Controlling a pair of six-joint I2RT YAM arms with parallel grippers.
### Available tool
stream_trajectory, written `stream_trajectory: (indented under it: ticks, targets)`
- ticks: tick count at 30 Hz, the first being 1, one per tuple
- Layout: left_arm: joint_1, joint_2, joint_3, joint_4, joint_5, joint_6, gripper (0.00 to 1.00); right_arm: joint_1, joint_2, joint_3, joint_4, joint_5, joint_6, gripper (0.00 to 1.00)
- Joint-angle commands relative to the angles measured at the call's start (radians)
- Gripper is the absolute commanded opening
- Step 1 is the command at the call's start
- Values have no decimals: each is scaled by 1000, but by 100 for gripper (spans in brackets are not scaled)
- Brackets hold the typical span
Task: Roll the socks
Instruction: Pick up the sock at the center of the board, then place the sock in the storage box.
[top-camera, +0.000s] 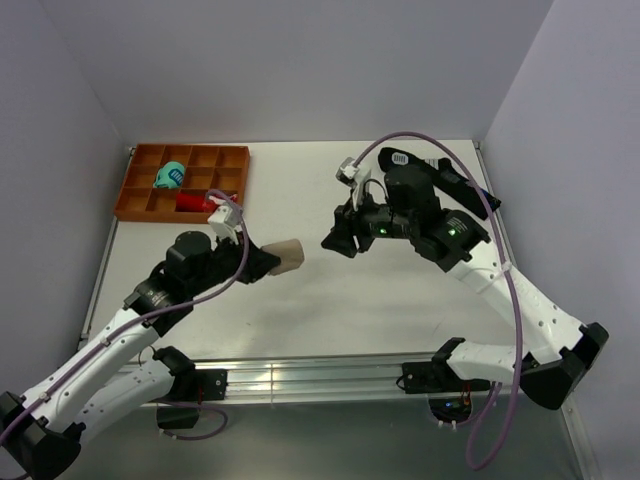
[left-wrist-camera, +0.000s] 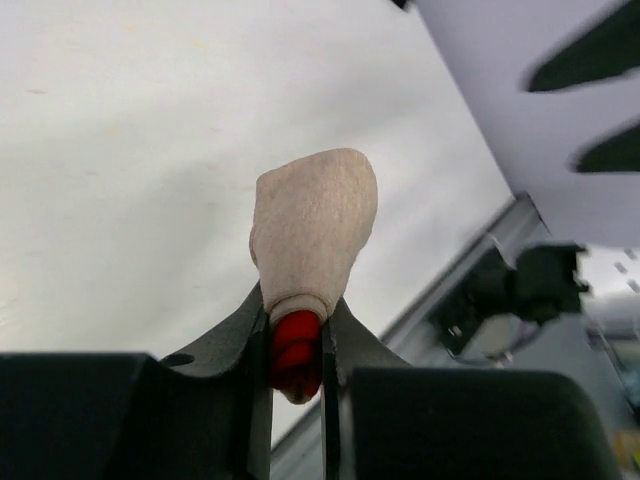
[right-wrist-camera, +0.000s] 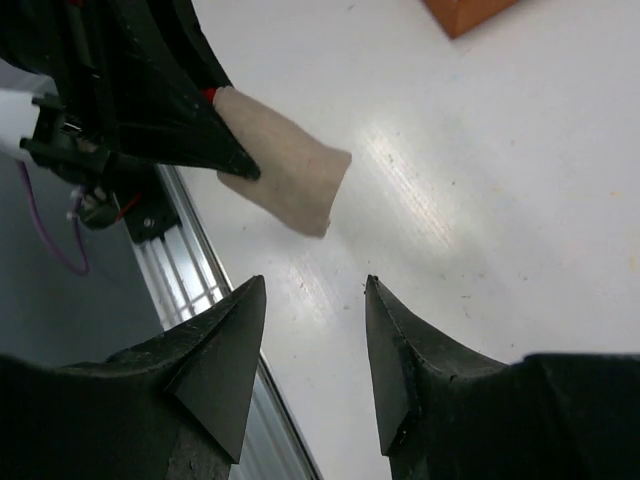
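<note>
The socks (top-camera: 286, 255) are a small beige roll with a red end, held above the white table by my left gripper (top-camera: 268, 262). In the left wrist view the red end (left-wrist-camera: 296, 350) is pinched between the two black jaws of the left gripper (left-wrist-camera: 296, 335), and the beige roll (left-wrist-camera: 315, 225) sticks out beyond them. My right gripper (top-camera: 335, 240) hovers a short way to the right of the roll, open and empty. Seen from the right wrist, the right gripper (right-wrist-camera: 314, 285) points at the socks (right-wrist-camera: 285, 170) without touching them.
An orange compartment tray (top-camera: 135, 195) stands at the back left and holds a teal bundle (top-camera: 171, 177) and a red bundle (top-camera: 195, 201). A long black sock (top-camera: 440, 178) lies at the back right, under the right arm. A metal rail (top-camera: 310, 375) runs along the near table edge.
</note>
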Motion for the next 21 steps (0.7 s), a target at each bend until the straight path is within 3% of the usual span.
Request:
stream_trajectory:
  ticks: [1,7,13,17,21]
  targets:
    - [26,-35,67,-30,-247,-9,0,-24,-61,-36,96,78,77,52]
    - [92,40,202,-140,-726,-14,0,-29,-91,-96,150,147,124,52]
    - [224,198,300,-107,-1035,-29,0,-30,-83,-165,207,220,166,52]
    - [350,343,355,-71,-1141,-14,0,-29,-69,-199,215,249,157,52]
    - [509,454,423,-68,-1158,-21,0,-30,-60,-219,222,294,161,51]
